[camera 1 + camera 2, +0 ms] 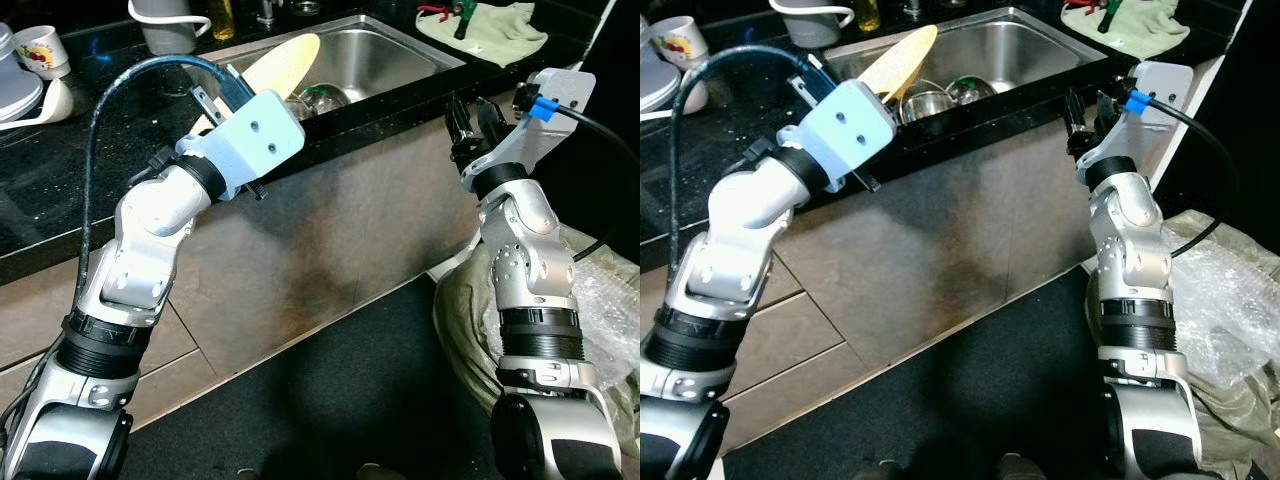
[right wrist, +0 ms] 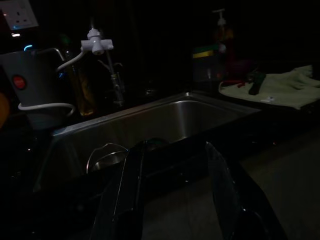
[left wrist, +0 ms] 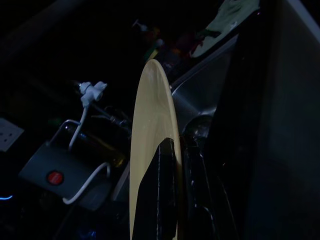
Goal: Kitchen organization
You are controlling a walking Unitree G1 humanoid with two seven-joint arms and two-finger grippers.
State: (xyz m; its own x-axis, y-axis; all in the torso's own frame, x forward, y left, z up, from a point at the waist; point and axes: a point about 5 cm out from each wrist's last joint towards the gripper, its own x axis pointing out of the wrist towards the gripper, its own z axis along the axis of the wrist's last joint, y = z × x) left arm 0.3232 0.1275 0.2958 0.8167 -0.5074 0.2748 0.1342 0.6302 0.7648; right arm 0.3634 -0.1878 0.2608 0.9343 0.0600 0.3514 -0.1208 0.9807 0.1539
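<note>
Black stone tabletop along a kitchen wall, with a steel sink set into it close to the front edge; tiled cabinet front below, dark floor beneath.

Left pincer raised over the sink's left end, clamped on a pale yellow plate. Plate held on edge, tilted, its upper rim over the sink's left part, one black finger flat against its face in the left wrist view. Steel bowls lying in the sink basin just beside the plate's lower edge.

Right pincer at the tabletop's front edge, near the sink's right corner, fingers apart and gripping nothing; in the right wrist view both fingers spread in front of the sink's front wall.

Pale green cloth spread on the tabletop right of the sink, toward the back edge, with a red-and-dark tool lying on it. Grey kettle with white cord at the back edge, left of the sink. White mug with a printed pattern and stacked white dishes at the far left of the tabletop. White tap behind the sink in the right wrist view.

Crumpled clear plastic and olive sacking on the floor at the right.
</note>
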